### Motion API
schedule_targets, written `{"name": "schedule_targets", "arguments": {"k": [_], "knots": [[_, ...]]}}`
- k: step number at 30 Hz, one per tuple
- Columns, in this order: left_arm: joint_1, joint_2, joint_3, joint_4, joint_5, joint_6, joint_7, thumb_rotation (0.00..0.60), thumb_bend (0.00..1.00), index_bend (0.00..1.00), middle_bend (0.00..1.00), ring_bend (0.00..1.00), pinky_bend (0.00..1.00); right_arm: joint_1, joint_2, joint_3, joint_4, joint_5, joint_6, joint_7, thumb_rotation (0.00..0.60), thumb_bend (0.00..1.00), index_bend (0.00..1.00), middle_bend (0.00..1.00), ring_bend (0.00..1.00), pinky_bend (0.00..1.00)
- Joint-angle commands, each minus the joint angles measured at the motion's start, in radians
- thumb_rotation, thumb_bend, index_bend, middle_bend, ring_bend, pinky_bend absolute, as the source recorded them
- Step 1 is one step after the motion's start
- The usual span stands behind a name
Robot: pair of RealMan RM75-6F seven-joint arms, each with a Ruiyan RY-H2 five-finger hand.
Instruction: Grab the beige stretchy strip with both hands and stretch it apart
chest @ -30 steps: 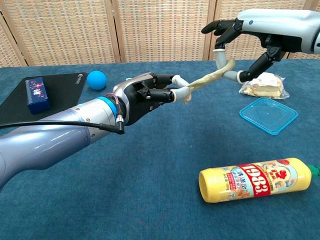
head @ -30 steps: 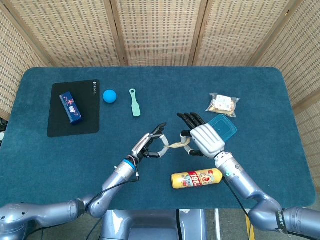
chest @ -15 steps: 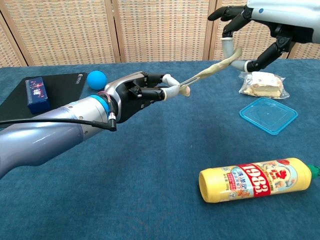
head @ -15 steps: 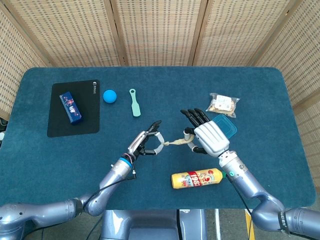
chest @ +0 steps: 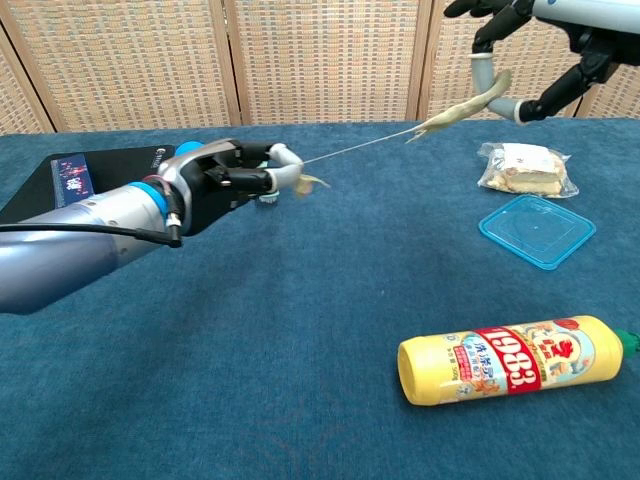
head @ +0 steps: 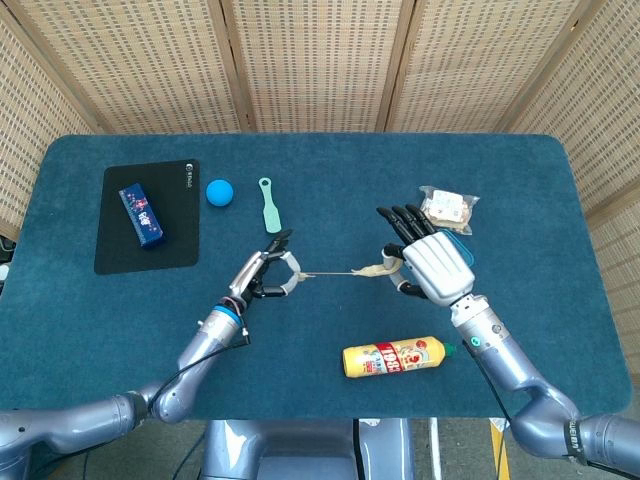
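The beige stretchy strip (head: 335, 273) (chest: 365, 145) is pulled into a thin taut line above the table between my two hands. My left hand (head: 261, 277) (chest: 225, 178) pinches its left end, where a short beige tail sticks out. My right hand (head: 430, 262) (chest: 545, 40) holds the thicker right end between thumb and fingers, raised higher than the left in the chest view. Its other fingers are spread.
A yellow bottle (head: 394, 356) (chest: 510, 359) lies near the front edge. A blue lid (chest: 537, 230) and a snack bag (head: 446, 208) (chest: 524, 168) sit right. A black mat (head: 150, 216) with a blue box (head: 140, 214), a blue ball (head: 220, 192) and a green spatula (head: 269, 204) lie far left.
Both hands have moved apart, left hand leftward and right hand rightward and up. The strip has stretched from a short thick band into a long thin line.
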Motion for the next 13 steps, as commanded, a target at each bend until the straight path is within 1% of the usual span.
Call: {"name": "schedule_targets", "arguments": {"k": [1, 8, 13], "knots": [[0.019, 0.024, 0.003, 0.009, 0.003, 0.001, -0.021, 0.600, 0.60, 0.78, 0.00, 0.00, 0.00, -0.006, 0.015, 0.001, 0.004, -0.011, 0.011, -0.008, 0.600, 0.75, 0.78, 0.11, 0.00, 0.00], [0.064, 0.074, 0.007, 0.031, 0.015, 0.007, -0.086, 0.600, 0.60, 0.78, 0.00, 0.00, 0.00, -0.015, 0.026, 0.000, 0.039, -0.014, 0.023, -0.027, 0.600, 0.75, 0.78, 0.11, 0.00, 0.00], [0.094, 0.125, 0.004, 0.044, 0.040, 0.015, -0.141, 0.600, 0.60, 0.78, 0.00, 0.00, 0.00, -0.030, 0.055, 0.003, 0.045, -0.016, 0.040, -0.026, 0.600, 0.75, 0.78, 0.11, 0.00, 0.00]]}}
